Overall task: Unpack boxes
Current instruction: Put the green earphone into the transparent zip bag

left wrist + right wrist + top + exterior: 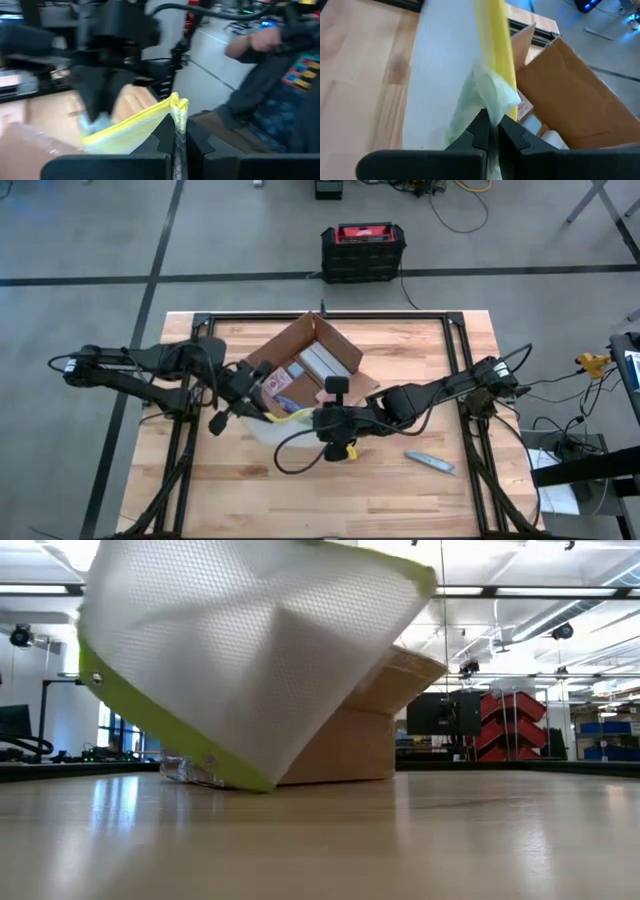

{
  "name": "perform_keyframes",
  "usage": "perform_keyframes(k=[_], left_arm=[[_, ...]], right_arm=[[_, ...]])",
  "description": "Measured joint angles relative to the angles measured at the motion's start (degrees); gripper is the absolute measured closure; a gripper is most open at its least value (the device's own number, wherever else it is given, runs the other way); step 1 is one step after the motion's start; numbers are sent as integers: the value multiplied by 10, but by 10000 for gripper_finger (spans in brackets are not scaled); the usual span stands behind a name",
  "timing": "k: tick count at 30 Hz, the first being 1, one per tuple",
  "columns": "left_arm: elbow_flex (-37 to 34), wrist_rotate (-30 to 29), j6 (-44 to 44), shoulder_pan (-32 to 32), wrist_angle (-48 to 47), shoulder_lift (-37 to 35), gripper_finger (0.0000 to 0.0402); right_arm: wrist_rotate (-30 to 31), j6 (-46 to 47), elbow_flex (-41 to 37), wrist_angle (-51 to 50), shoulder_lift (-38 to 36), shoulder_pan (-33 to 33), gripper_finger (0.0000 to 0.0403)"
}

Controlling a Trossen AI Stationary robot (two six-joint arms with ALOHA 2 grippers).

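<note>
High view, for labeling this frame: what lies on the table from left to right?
Left gripper shut on the pouch → open cardboard box → right gripper shut on the same pouch → utility knife.

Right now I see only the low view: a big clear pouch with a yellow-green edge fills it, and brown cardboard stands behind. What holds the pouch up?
Observer: Both arms do. The left gripper and the right gripper are each shut on the yellow edge of the pouch.
Operator: Is the cardboard behind it an open box?
Observer: Yes. The carton has its flaps spread open, and flat packets show inside it.
Operator: Does anything else lie on the table?
Observer: A small grey tool, perhaps a utility knife, lies on the table on the right arm's side, apart from the pouch.
</note>
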Motion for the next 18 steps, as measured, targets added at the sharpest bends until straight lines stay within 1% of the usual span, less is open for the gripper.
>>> perform_keyframes(k=[2, 4, 8, 12, 18], left_arm=[[0, 4, 15, -2, 0, -1, 401], [0, 4, 23, -3, 0, -1, 401], [0, 1, 21, -3, -2, 1, 401], [0, -45, 17, -3, -2, 0, 401], [0, -72, 18, -3, 12, 0, 401]], right_arm=[[13, -1, 5, 1, -1, 0, 403], [39, -3, 9, 2, -1, -2, 403], [43, -10, 10, 2, 0, -8, 403], [45, -24, 17, 5, -3, 0, 403], [42, -40, 18, 3, -4, 2, 403]])
